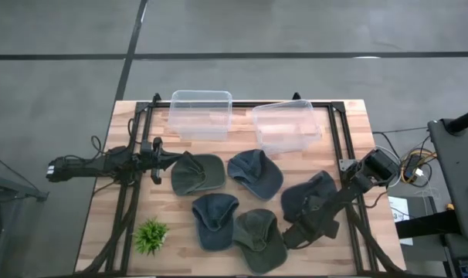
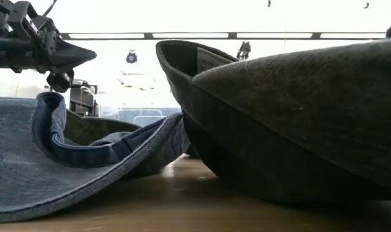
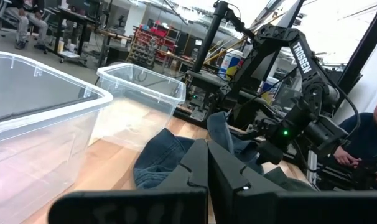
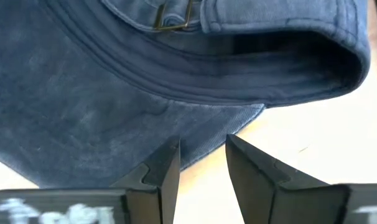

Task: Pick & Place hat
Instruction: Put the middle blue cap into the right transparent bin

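Several caps lie on the wooden table in the high view: an olive one, a blue one, a navy one, a blue one and an olive one. My left gripper is shut and hovers just left of the far olive cap. My right gripper is open and points down at the near edge of the navy cap. That cap's brim edge lies just beyond the narrow gap between the fingertips. My right gripper comes at the navy cap's brim edge from above, with one fingertip on each side of it. Whether the fingers touch the cloth, I cannot tell. The cap lies flat on the table.
Two clear plastic bins stand side by side at the table's far edge. A small green plant sits near the near left corner. A dark metal frame runs around the table. A person sits beyond the right arm.
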`<state>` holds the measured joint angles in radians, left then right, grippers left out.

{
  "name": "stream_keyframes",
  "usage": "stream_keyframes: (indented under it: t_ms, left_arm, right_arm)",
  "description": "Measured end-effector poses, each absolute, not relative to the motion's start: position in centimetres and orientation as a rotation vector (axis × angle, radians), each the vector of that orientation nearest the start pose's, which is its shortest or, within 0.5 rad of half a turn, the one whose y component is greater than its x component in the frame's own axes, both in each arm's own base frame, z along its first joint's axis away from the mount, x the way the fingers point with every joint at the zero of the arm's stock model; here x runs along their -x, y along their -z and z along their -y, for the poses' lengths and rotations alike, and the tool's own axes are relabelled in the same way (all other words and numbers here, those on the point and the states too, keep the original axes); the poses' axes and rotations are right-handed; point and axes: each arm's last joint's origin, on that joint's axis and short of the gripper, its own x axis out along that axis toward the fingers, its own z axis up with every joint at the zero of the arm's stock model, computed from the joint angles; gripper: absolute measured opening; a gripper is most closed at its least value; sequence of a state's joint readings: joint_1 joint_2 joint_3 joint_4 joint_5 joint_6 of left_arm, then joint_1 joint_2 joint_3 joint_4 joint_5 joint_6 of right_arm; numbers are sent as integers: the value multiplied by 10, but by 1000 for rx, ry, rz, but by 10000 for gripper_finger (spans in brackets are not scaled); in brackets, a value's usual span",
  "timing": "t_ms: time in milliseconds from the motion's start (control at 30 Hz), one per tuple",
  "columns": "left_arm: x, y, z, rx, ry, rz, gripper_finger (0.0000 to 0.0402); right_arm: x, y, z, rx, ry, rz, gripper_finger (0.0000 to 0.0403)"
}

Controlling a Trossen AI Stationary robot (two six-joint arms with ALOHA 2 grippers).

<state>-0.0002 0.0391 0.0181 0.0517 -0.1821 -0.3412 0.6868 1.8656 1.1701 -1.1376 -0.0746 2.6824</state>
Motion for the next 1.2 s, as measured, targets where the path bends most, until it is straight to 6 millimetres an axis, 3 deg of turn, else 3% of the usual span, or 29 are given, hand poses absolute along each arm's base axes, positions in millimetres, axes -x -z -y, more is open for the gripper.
stream_keyframes:
  t_ms: [1200]
  left_arm:
    - [-99,-172,-5,346,-174,62,0]
  right_arm:
    - [-236,-161,-196,-1245,1637,-1124,123]
